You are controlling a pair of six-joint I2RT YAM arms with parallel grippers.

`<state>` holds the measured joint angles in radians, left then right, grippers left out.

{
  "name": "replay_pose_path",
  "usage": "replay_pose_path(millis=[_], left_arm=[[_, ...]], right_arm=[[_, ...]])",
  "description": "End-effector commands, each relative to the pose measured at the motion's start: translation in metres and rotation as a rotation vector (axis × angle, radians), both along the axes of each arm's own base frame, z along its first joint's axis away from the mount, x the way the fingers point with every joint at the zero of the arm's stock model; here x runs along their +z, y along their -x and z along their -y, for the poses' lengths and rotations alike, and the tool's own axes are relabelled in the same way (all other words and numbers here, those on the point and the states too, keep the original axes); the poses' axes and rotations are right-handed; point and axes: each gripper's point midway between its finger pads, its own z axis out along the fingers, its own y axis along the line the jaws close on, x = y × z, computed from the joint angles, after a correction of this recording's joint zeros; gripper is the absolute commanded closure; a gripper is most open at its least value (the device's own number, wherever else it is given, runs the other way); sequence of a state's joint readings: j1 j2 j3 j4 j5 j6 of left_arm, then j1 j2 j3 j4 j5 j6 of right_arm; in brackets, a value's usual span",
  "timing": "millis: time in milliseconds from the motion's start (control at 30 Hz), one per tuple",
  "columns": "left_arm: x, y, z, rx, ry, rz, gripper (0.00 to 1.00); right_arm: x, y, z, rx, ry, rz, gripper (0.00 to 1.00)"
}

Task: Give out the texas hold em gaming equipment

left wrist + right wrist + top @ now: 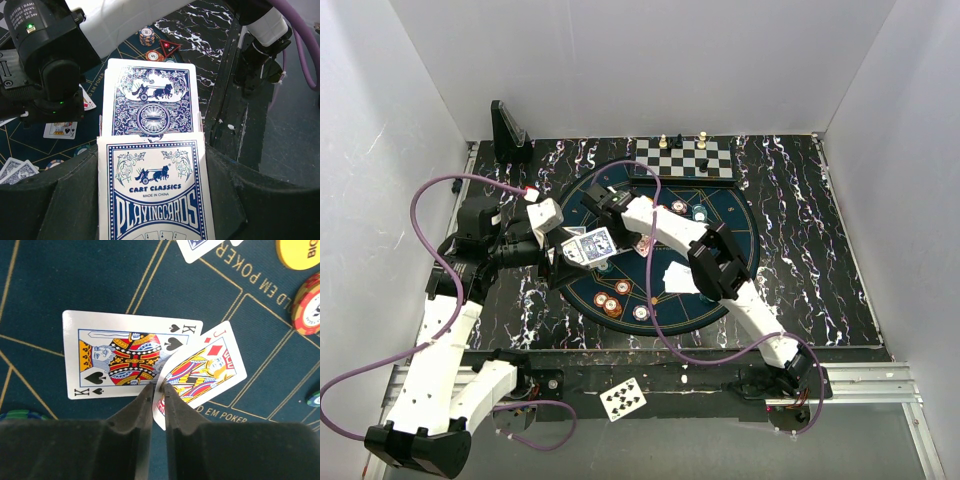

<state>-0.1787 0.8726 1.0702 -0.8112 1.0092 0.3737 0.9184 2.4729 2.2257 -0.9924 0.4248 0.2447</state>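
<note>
My left gripper (575, 250) is shut on a blue and white box of playing cards (155, 195). A blue-backed card (150, 97) sticks out of the box top. My right gripper (159, 390) reaches low over the round mat (740, 235), jaws nearly together on the edge of a jack of diamonds (210, 367), which stands tilted. Beside the jack, a king of spades (120, 355) lies face up. On the mat lie poker chips (610, 302), a yellow disc (300, 252) and a red triangular marker (170, 47).
A chessboard (685, 158) with pieces sits at the mat's far edge. At the back left stands a black stand (508, 130). One face-up card (622, 400) lies on the near rail between the arm bases. White walls close in three sides.
</note>
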Motion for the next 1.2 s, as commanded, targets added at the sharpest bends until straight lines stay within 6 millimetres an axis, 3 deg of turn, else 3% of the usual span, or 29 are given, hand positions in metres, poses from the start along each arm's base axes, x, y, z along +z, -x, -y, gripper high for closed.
replay_pose_path(millis=[0, 167, 367, 567, 800, 1167], left_arm=[[0.010, 0.006, 0.000, -0.017, 0.012, 0.046, 1.00], [0.010, 0.006, 0.000, -0.020, 0.011, 0.049, 1.00], [0.006, 0.004, 0.001, -0.026, 0.011, 0.043, 1.00], [0.003, 0.002, 0.001, -0.025, 0.010, 0.041, 1.00], [-0.002, 0.000, 0.002, -0.020, 0.013, 0.028, 1.00], [-0.006, -0.006, 0.002, -0.012, 0.012, 0.016, 1.00]], right_arm=[[0.005, 0.020, -0.019, -0.024, -0.148, -0.120, 0.72], [0.020, 0.022, -0.022, -0.053, -0.245, -0.167, 0.64], [0.063, 0.022, -0.027, -0.065, -0.407, -0.207, 0.45], [0.091, 0.018, -0.013, -0.099, -0.496, -0.217, 0.43], [0.071, -0.009, 0.024, -0.228, -0.509, -0.169, 0.47], [0.021, -0.003, 0.025, -0.260, -0.478, -0.245, 0.63]])
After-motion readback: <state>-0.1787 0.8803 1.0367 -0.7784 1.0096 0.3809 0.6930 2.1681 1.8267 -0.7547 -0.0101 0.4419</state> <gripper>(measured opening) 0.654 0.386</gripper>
